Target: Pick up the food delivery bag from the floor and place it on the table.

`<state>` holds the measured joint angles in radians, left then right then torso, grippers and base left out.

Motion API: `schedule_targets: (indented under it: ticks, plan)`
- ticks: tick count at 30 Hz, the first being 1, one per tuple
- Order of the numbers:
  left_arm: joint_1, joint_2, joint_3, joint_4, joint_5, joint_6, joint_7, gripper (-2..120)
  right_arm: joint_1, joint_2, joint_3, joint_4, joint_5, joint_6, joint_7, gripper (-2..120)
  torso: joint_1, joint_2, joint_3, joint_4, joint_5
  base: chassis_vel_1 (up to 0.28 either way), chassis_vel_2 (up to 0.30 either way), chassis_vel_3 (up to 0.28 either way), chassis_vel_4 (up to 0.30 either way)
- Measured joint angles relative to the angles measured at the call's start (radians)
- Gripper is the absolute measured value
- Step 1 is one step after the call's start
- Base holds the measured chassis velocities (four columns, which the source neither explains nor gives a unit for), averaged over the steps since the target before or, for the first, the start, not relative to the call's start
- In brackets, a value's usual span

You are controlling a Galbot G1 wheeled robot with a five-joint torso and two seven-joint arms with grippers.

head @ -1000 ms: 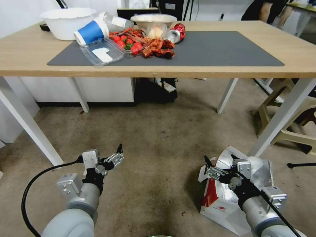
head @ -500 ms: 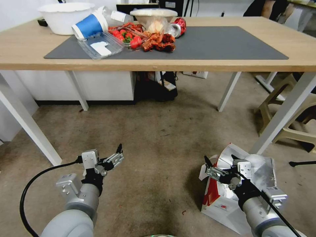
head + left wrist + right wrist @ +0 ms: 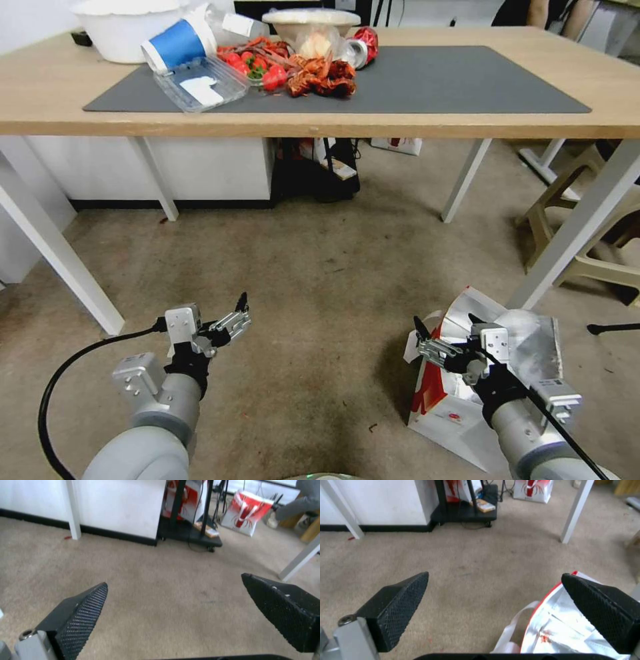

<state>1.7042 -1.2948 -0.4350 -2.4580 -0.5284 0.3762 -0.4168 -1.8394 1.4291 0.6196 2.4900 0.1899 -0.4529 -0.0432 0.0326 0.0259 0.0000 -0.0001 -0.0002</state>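
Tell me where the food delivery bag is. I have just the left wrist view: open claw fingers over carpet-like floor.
Observer: The food delivery bag sits on the floor at the robot's right, close to a white table leg.
Operator: Is the right claw gripping it?
Observer: No. The right claw hovers over the bag's left edge with its jaws wide open. The left claw hangs open over bare floor.
Operator: What is on the table?
Observer: The table carries a dark grey mat. A blue cup lies on its side among food clutter at the mat's left end.
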Motion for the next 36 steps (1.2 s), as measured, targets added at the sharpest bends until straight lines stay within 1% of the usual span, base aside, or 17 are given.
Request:
schedule_targets:
  ticks: [5,7,8,10,12,15,16,19,20,23,24,27,28,31,33,35,36]
  plan:
    - [0.002,0.003,-0.001,0.004,0.021,-0.013,0.017,100,0.003,-0.005,0.011,0.000,0.014,0.012,0.010,100,0.000,0.001,0.000,0.0000,0.0002,0.000,0.000,0.000,0.000]
    - [0.004,0.002,-0.001,0.009,0.048,-0.033,0.047,100,0.011,-0.022,0.041,-0.006,0.047,0.040,0.030,100,0.001,0.002,0.000,0.0000,0.0002,0.000,0.000,0.000,0.000]
    - [0.004,0.002,-0.001,0.009,0.048,-0.033,0.047,100,0.011,-0.022,0.041,-0.006,0.047,0.040,0.030,100,0.001,0.002,0.000,0.0000,0.0002,0.000,0.000,0.000,0.000]
    - [0.007,0.000,-0.001,0.014,0.060,-0.044,0.063,100,0.021,-0.038,0.075,-0.021,0.065,0.057,0.039,100,0.001,0.003,0.000,0.0000,0.0001,0.000,0.000,0.000,0.000]
    - [0.008,-0.001,-0.001,0.014,0.062,-0.046,0.066,100,0.026,-0.044,0.090,-0.027,0.070,0.062,0.041,100,0.001,0.003,0.000,0.0000,0.0003,0.000,0.000,0.000,0.000]
    - [0.010,-0.004,-0.001,0.015,0.071,-0.052,0.071,100,0.044,-0.067,0.169,-0.065,0.098,0.082,0.051,100,0.001,0.004,0.000,0.0000,0.0004,0.000,0.000,0.000,0.000]
    - [0.010,-0.004,-0.001,0.015,0.071,-0.052,0.071,100,0.044,-0.067,0.169,-0.065,0.098,0.082,0.051,100,0.001,0.004,0.000,0.0000,0.0004,0.000,0.000,0.000,0.000]
    - [0.018,-0.007,0.000,0.019,0.083,-0.066,0.071,100,0.047,-0.108,0.243,-0.117,0.140,0.085,0.070,100,0.001,0.005,0.000,-0.0001,0.0004,0.000,0.000,0.000,0.000]
    - [0.018,-0.007,0.000,0.019,0.083,-0.066,0.071,100,0.047,-0.108,0.243,-0.117,0.140,0.085,0.070,100,0.001,0.005,0.000,-0.0001,0.0004,0.000,0.000,0.000,0.000]
    - [0.032,-0.010,0.001,0.020,0.096,-0.078,0.071,100,0.051,-0.180,0.295,-0.165,0.211,0.062,0.107,100,0.001,0.006,0.000,0.0000,0.0003,0.000,0.000,0.000,0.000]
    - [0.032,-0.010,0.001,0.020,0.096,-0.078,0.071,100,0.051,-0.180,0.295,-0.165,0.211,0.062,0.107,100,0.001,0.006,0.000,0.0000,0.0003,0.000,0.000,0.000,0.000]
    - [0.042,-0.011,0.002,0.019,0.108,-0.086,0.073,100,0.061,-0.244,0.343,-0.224,0.243,0.043,0.112,100,0.001,0.006,0.000,0.0000,0.0004,0.000,0.000,0.000,0.000]
    - [0.042,-0.011,0.002,0.019,0.108,-0.086,0.073,100,0.061,-0.244,0.343,-0.224,0.243,0.043,0.112,100,0.001,0.006,0.000,0.0000,0.0004,0.000,0.000,0.000,0.000]
    - [0.051,-0.011,0.004,0.020,0.120,-0.104,0.073,100,0.070,-0.286,0.364,-0.302,0.250,0.018,0.111,100,0.001,0.006,0.000,0.0000,0.0004,0.000,0.000,0.000,0.000]
    - [0.051,-0.011,0.004,0.020,0.120,-0.105,0.073,100,0.071,-0.287,0.365,-0.306,0.250,0.017,0.111,100,0.001,0.006,0.000,-0.0001,0.0004,0.000,0.000,0.000,0.000]
    - [0.060,-0.015,0.004,0.020,0.121,-0.118,0.073,100,0.093,-0.310,0.364,-0.367,0.239,0.008,0.104,100,0.001,0.007,0.000,-0.0001,0.0004,0.000,0.000,0.000,0.000]
    - [0.060,-0.015,0.004,0.020,0.121,-0.118,0.073,100,0.093,-0.310,0.364,-0.367,0.239,0.008,0.104,100,0.001,0.007,0.000,-0.0001,0.0004,0.000,0.000,0.000,0.000]
